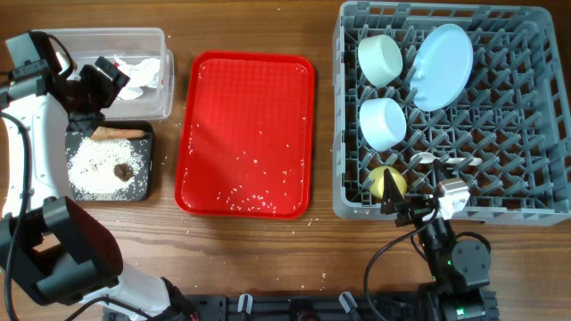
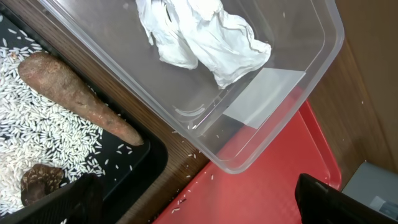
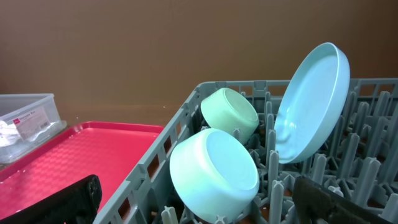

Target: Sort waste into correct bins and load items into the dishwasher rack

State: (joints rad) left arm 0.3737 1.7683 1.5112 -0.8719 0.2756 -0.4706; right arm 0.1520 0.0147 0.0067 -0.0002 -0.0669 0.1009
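Left hand hovers over the bins, fingers wide apart, holding nothing. Right hand sits at the near edge of the rack, likewise spread and empty. Waste: napkin is in the tub; stick, lump and a bed of rice are in the black tray. Stick lies flat, long axis along the tray's tub-side edge, thick end away from the red tray, tapered tip toward it. Rack holds plate on edge, two bowls tipped over, cup and spoon. Judgement: sorting and loading look nearly done; only loose grains on the red tray and a few on the table are left. Next move likely calls for tipping or sweeping those grains into the black tray, a job poorly suited to pinching.
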